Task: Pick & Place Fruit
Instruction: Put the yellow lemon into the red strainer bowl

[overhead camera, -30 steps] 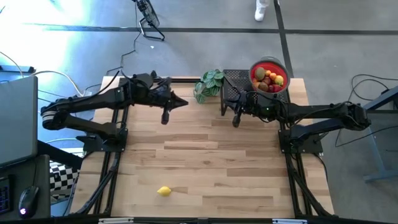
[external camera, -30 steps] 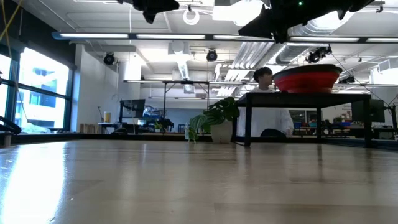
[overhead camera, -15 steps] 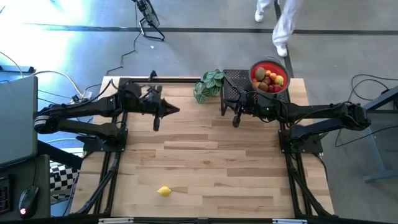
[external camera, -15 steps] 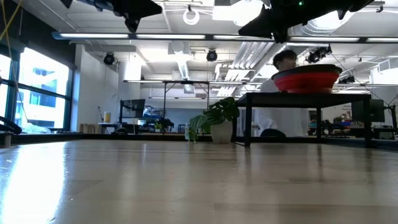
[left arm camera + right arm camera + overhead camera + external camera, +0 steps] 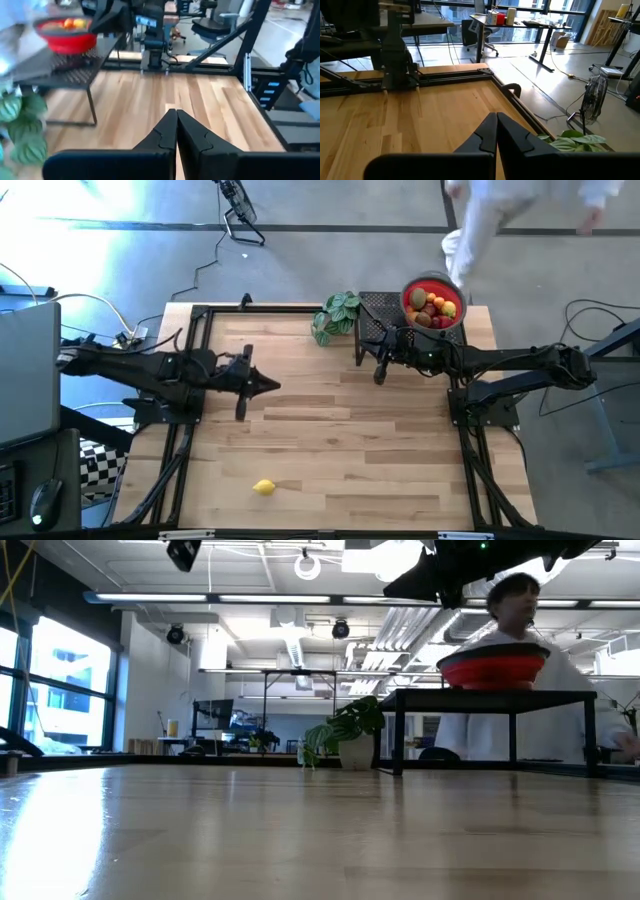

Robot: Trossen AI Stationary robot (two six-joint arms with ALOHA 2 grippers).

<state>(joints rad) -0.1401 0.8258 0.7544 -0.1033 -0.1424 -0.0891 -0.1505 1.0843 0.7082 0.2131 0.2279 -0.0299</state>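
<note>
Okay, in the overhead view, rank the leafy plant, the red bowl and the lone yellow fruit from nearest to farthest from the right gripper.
From the right gripper, shut and empty near the table's far edge:
1. Leafy plant, just beyond it, toward the left arm's side.
2. Red bowl, on the black stand at the far right corner; only slightly farther than the plant.
3. Yellow fruit, alone by the near edge, clearly farthest.

No legible text, label, brand, number or sign appears on the table [image 5: 330,420] or on anything standing around it.
</note>
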